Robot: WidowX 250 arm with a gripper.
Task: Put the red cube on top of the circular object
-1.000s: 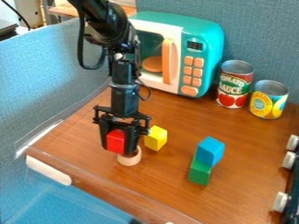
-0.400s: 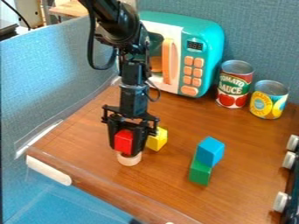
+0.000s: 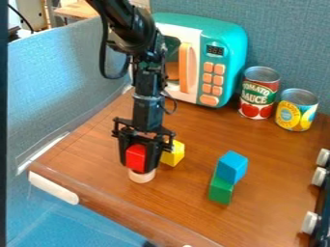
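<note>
My gripper (image 3: 137, 161) hangs over the front left part of the table, shut on the red cube (image 3: 135, 157). Directly beneath the cube stands the circular object (image 3: 142, 177), a small pale wooden ring or cylinder. The cube's lower edge lines up with its top; whether the two touch, I cannot tell. The fingers hide the cube's sides and part of the circular object's upper rim.
A yellow block (image 3: 173, 154) stands just right of the gripper. Farther right, a blue cube (image 3: 232, 167) rests on a green block (image 3: 220, 190). Behind are a toy microwave (image 3: 226, 53) and two cans (image 3: 260, 92) (image 3: 297, 110). White knobs line the right edge.
The gripper has moved a little to the right with the red cube, from beside the circular object's upper left to over it. Since the later earlier frame it has barely moved.
</note>
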